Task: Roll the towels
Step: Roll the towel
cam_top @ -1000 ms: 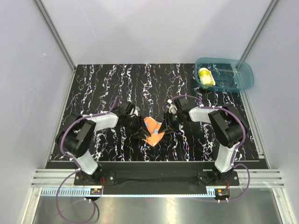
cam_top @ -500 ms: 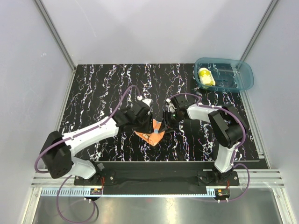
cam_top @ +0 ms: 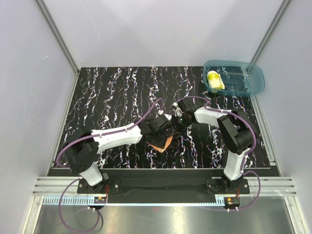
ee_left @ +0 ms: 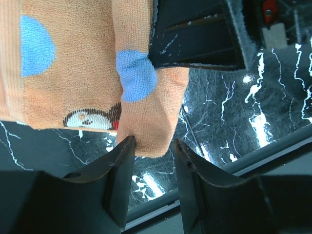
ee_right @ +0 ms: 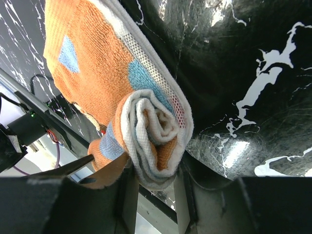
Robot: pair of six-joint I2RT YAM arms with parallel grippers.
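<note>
Orange towel (cam_top: 162, 143) lies partly rolled near the middle of the black marbled table (cam_top: 107, 92). The right gripper (ee_right: 151, 170) clamps its rolled end, and the left gripper (ee_left: 153, 146) is open just above a folded edge. Well apart, the yellow towel (cam_top: 215, 80) sits rolled inside the teal bin (cam_top: 254, 84) at the far right corner.

A towel (cam_top: 161, 144) is found near the middle of the table (cam_top: 107, 92), a little to the near side. The left gripper is open over it from the left, and it is gripped from the far right by the right gripper (cam_top: 177, 122), the two close together. A bin (cam_top: 256, 83) is placed at the far right corner, well apart, and a second towel (cam_top: 215, 80) is laid in its left part.
</note>
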